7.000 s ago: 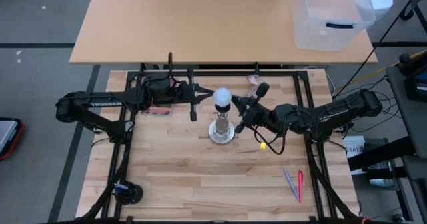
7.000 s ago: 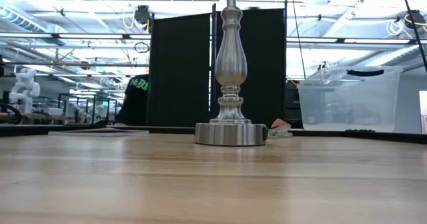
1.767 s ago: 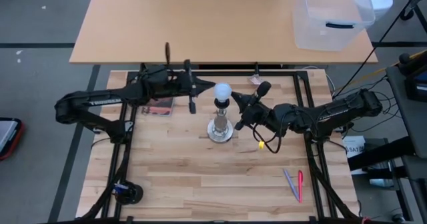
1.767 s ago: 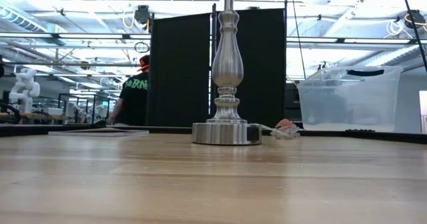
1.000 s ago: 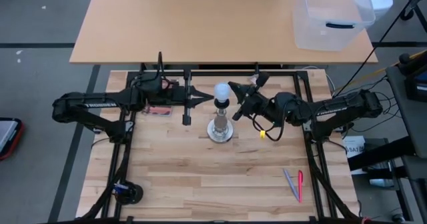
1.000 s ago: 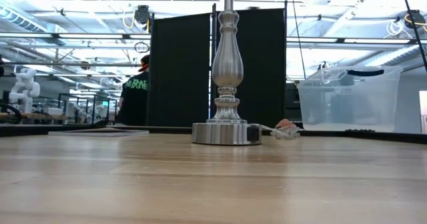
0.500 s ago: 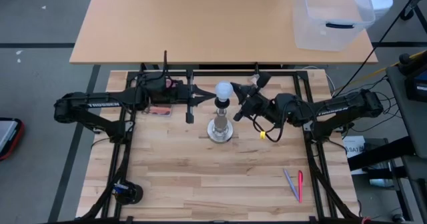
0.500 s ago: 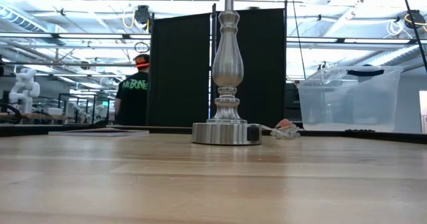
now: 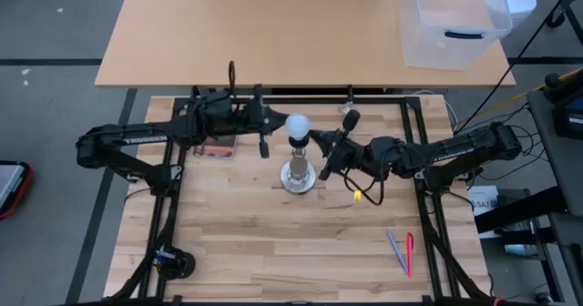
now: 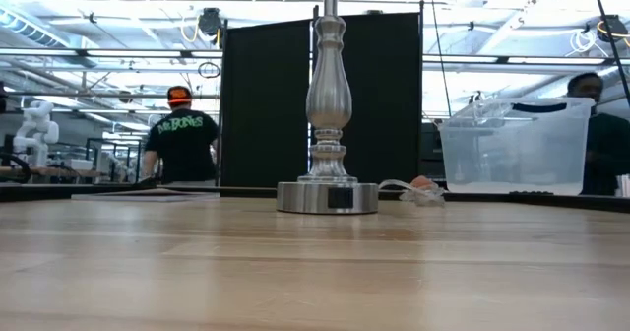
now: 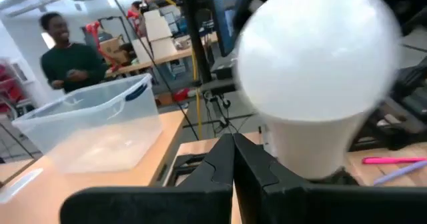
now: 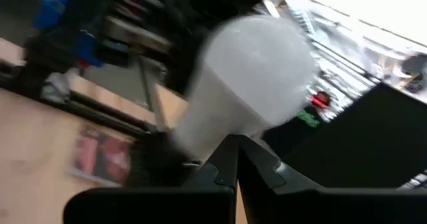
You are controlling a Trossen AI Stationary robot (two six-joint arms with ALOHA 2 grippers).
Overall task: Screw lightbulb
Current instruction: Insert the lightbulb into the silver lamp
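The white frosted lightbulb [image 9: 297, 126] sits upright in the black socket atop the silver stand [image 10: 328, 104], whose round base [image 9: 299, 176] rests on the wooden table's middle. My left gripper [image 9: 276, 124] reaches in level from the table's left, shut, its tips beside the bulb's neck [image 11: 303, 147]. My right gripper [image 9: 316, 138] reaches in level from the right, also shut, its tips at the bulb's lower taper [image 12: 207, 127]. My left gripper's shut fingertips [image 11: 233, 147] stand level right beside the bulb's neck, coming from the table's left; whether they touch it I cannot tell. My right gripper's shut fingertips [image 12: 237, 144] meet the bulb's tapered lower part from the table's right, held level; the bulb stays seated in the socket.
A clear plastic bin [image 9: 455, 24] stands on the tan table beyond the far edge. Pens [image 9: 401, 251] lie near the right front, a small yellow piece [image 9: 358, 197] on the right arm's cable, a pink packet [image 9: 217, 149] under the left arm. People [image 10: 182, 139] stand in the room behind.
The stand has slid a little toward the table's left and turned about on its base, so the dark block on the base now faces the low camera. My right gripper has hardly moved, my left gripper has moved a little toward the far edge and the bulb. Both stay shut.
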